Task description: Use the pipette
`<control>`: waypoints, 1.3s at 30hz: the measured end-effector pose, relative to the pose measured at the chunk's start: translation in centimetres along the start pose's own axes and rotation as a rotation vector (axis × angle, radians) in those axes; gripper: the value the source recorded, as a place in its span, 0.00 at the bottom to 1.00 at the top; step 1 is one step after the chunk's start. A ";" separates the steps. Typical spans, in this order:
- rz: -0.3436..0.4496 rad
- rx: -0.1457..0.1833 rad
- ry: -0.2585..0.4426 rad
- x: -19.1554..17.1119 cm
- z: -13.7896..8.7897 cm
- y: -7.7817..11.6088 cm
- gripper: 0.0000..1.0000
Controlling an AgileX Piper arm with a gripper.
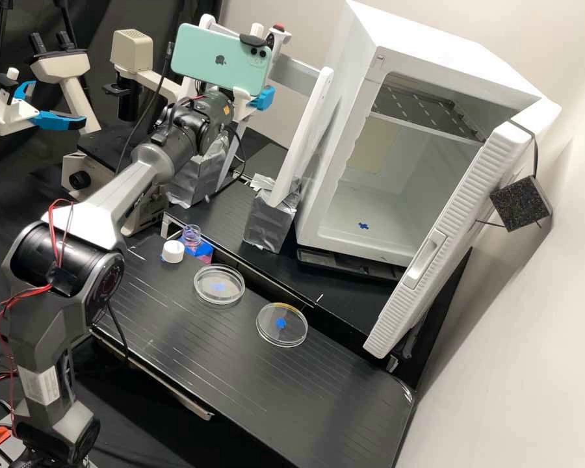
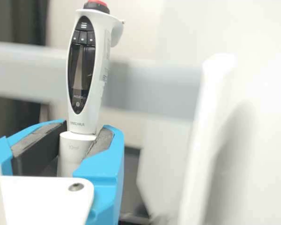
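Jaws gripping pipette (image 2: pixel 91 110) round its pale lower barrel (image 2: pixel 72 152). Likely light, stiff, slippery-smooth; best held there, below screen (image 2: pixel 80 70) and red button (image 2: pixel 97 3).

Black bench (image 1: pixel 292 396) with two dishes (image 1: pixel 219 291), white cap (image 1: pixel 172 252)

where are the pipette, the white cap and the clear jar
Pipette (image 2: pixel 83 72): wrist view, on its dark display panel.
White cap (image 1: pixel 172 254): high view, on its side.
Clear jar (image 1: pixel 192 238): high view, on its wall.
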 end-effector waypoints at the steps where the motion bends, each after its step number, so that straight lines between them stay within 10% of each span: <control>1: -0.032 0.026 0.032 0.1 -0.2 -0.5 0.00; 32: -0.031 -0.012 0.073 0.1 0.5 -1.0 0.00; 33: -0.031 -0.011 0.073 0.1 0.5 -1.0 1.00; 39: -0.014 -0.014 0.050 0.2 0.9 -1.1 1.00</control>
